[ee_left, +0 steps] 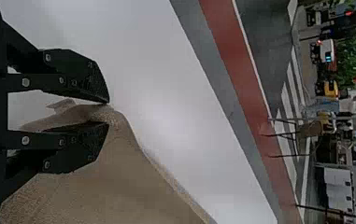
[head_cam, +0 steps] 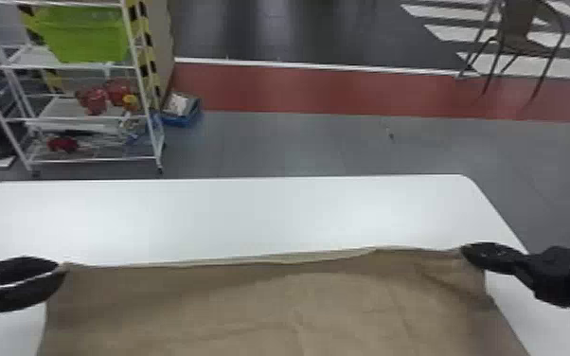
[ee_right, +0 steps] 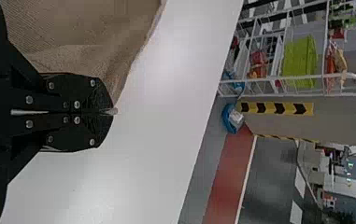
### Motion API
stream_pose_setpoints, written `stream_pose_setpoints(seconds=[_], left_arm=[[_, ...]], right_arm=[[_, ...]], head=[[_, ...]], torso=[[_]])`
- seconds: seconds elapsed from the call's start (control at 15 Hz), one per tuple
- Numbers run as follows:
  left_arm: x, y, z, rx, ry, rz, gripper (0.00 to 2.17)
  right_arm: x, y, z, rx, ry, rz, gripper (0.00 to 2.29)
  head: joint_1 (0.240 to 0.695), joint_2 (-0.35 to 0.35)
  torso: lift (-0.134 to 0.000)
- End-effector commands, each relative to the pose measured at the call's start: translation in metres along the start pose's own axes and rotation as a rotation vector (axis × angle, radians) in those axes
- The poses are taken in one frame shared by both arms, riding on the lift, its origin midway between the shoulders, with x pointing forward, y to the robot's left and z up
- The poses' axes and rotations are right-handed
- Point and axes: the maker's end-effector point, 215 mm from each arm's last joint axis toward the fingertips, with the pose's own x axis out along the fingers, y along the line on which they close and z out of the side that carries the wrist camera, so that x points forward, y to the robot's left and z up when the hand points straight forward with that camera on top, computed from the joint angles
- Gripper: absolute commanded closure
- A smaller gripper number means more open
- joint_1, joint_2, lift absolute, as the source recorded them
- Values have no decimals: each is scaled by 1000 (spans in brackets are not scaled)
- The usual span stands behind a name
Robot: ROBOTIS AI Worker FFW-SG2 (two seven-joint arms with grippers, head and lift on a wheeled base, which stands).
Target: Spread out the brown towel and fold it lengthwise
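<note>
Head view: the brown towel (head_cam: 270,307) covers the lower middle of the frame, over the white bench (head_cam: 251,213), its far edge running between the two claws. Left claw (head_cam: 62,269) at the lower left, at one far corner; right claw (head_cam: 465,252) at the lower right, at the other. Creases cross the cloth. Upper left: a white rack (head_cam: 83,160) bearing a green bin (head_cam: 85,35), a blue box (head_cam: 181,119) just beside it on the floor; upper right, a chair (head_cam: 518,40). Left wrist view: left claw (ee_left: 109,113) has its fingers slightly apart, letting go of the towel, with some cloth lying back between them. Right wrist view: right claw (ee_right: 113,112) is pressed together on the towel, a small tip of cloth showing at its fingertips.
</note>
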Motion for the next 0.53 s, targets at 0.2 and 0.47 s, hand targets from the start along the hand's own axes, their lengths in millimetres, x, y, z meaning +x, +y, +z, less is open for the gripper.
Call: stream_pose_setpoints(seconds=[0.2, 0.47], left_arm=[[-13, -15, -23, 132, -30, -36, 799], [-6, -29, -33, 163, -28, -68, 805]], right_arm=[[-9, 28, -25, -86, 33, 40, 1312], [-8, 35, -30, -77, 34, 54, 1312]], head=[[695, -81], [695, -84]], torso=[[-122], [-122]])
